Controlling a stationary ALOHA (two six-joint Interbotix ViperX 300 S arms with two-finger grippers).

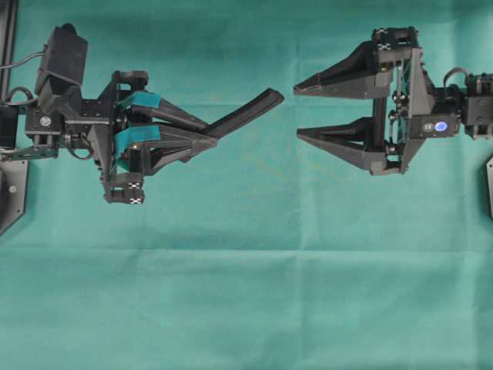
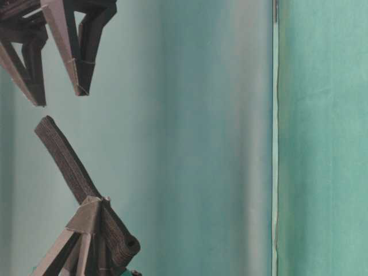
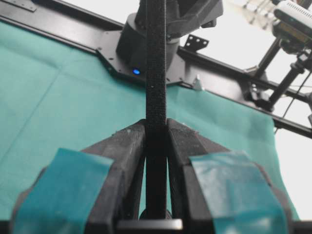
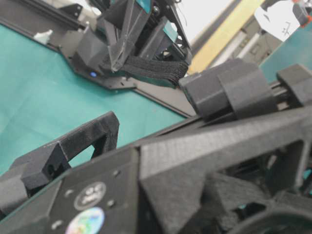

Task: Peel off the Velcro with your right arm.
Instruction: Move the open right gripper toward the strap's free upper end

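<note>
We see the left gripper (image 1: 209, 132), the one with teal-taped fingers (image 1: 139, 101), pressed together on the Velcro (image 1: 245, 112). The strip is pinched between the two fingertips and runs out past them, rising at a slant toward the right gripper (image 1: 297, 109). In the left wrist view the Velcro (image 3: 156, 73) stands straight up between the two black fingers (image 3: 124, 161), clamped on both flat sides, with its lower part passing back between them toward the palm. From table level the strip (image 2: 63, 161) leaves the left gripper's tips (image 2: 95, 201) at a tilt, and a short rolled end shows on the other side of the pinch.

The right gripper has its plain black fingers (image 1: 339, 77) spread wide, one above the other in the overhead view. The free end of the Velcro lies just beside the tip of the upper finger, apart from it by a narrow gap, and outside the space between the two fingers. From table level the end also sits clear of the right fingertips (image 2: 80, 89). In the right wrist view the strip (image 4: 151, 68) is seen ahead, though that view is crowded and we cannot judge the gap there.

All of this hangs over the green cloth (image 1: 246, 308).
</note>
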